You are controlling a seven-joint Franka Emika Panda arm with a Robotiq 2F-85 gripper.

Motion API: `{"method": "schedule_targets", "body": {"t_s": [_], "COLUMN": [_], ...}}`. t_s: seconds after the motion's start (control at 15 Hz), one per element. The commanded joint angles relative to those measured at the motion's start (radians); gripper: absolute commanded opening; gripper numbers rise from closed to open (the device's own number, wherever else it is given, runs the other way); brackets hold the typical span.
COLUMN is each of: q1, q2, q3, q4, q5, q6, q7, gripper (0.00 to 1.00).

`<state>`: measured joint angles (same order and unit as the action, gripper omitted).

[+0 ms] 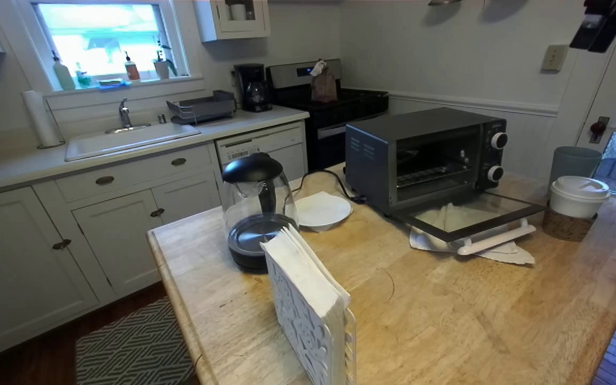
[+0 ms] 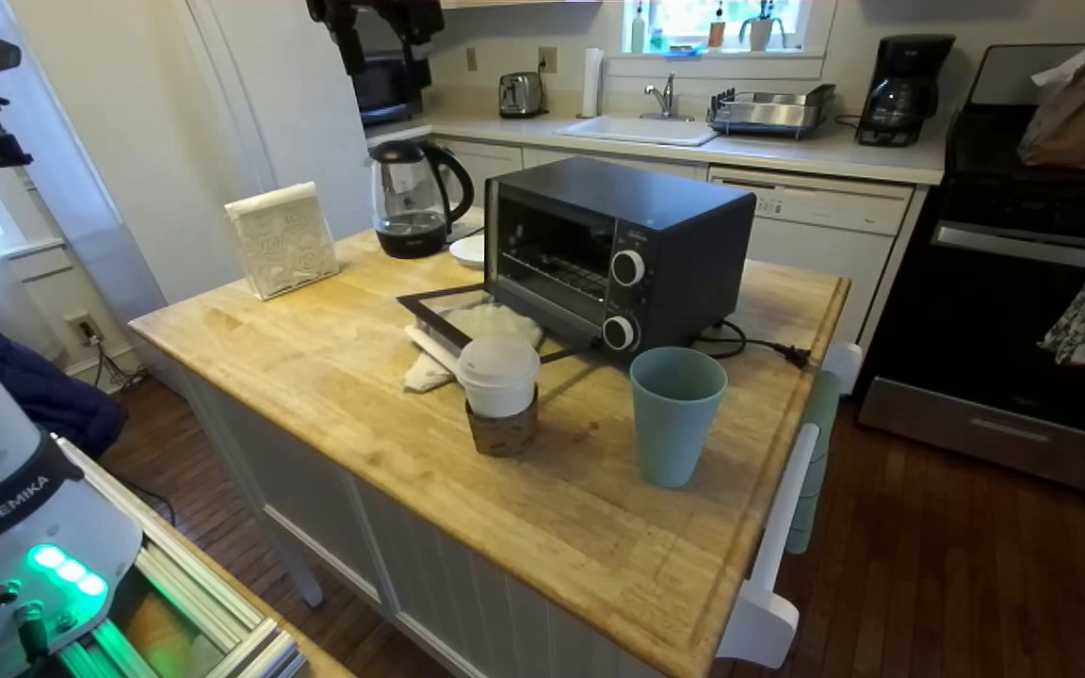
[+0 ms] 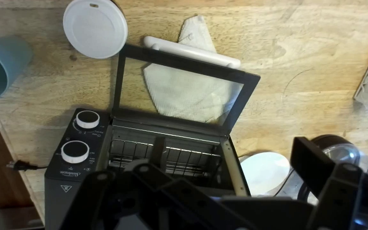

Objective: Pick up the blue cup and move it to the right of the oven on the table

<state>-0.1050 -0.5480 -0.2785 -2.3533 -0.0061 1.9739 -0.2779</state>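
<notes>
The pale blue cup stands upright on the table beside the oven's knob end, in both exterior views [image 1: 575,159] [image 2: 676,419]. In the wrist view the cup [image 3: 14,56] is at the left edge, its mouth partly cut off. The dark oven [image 1: 425,128] [image 2: 618,193] [image 3: 70,150] has its glass door folded down. The wooden table [image 1: 447,321] [image 2: 364,377] [image 3: 315,32] carries both. My gripper [image 3: 235,155] is open and empty, high above the oven and kettle area and well away from the cup. It also shows at the top of both exterior views [image 1: 591,40] [image 2: 388,68].
A white-lidded cup with a brown sleeve [image 2: 502,381] stands close to the blue cup. A cloth [image 3: 187,92] lies under the oven door. A glass kettle [image 2: 415,202], white plate [image 1: 323,209] and napkin holder [image 2: 283,240] stand toward the oven's other end. A power cord [image 2: 740,339] trails behind.
</notes>
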Motion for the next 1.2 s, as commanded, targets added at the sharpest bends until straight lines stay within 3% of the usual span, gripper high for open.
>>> {"method": "schedule_targets", "body": {"t_s": [0.0, 0.13, 0.4, 0.53, 0.6, 0.87, 0.93, 1.0, 1.13], "q1": [0.048, 0.082, -0.002, -0.028, -0.061, -0.088, -0.091, -0.107, -0.155], "q2": [0.116, 0.183, 0.355, 0.477, 0.340, 0.466, 0.468, 0.480, 0.510], "q3": [-0.125, -0.217, -0.276, -0.303, -0.242, -0.240, -0.229, -0.229, -0.212], "q4": [0.045, 0.086, 0.195, 0.272, 0.160, 0.239, 0.222, 0.228, 0.208], "q5": [0.007, 0.016, 0.034, 0.108, 0.050, 0.088, 0.008, -0.011, -0.093], "q6": [0.027, 0.002, -0.051, -0.085, -0.028, -0.051, 0.020, 0.022, 0.163], "q7": [-0.251, -0.399, -0.673, -0.760, -0.683, -0.741, -0.717, -0.754, -0.787], "gripper": [1.00, 1.00, 1.00, 1.00, 1.00, 1.00, 1.00, 1.00, 1.00]}}
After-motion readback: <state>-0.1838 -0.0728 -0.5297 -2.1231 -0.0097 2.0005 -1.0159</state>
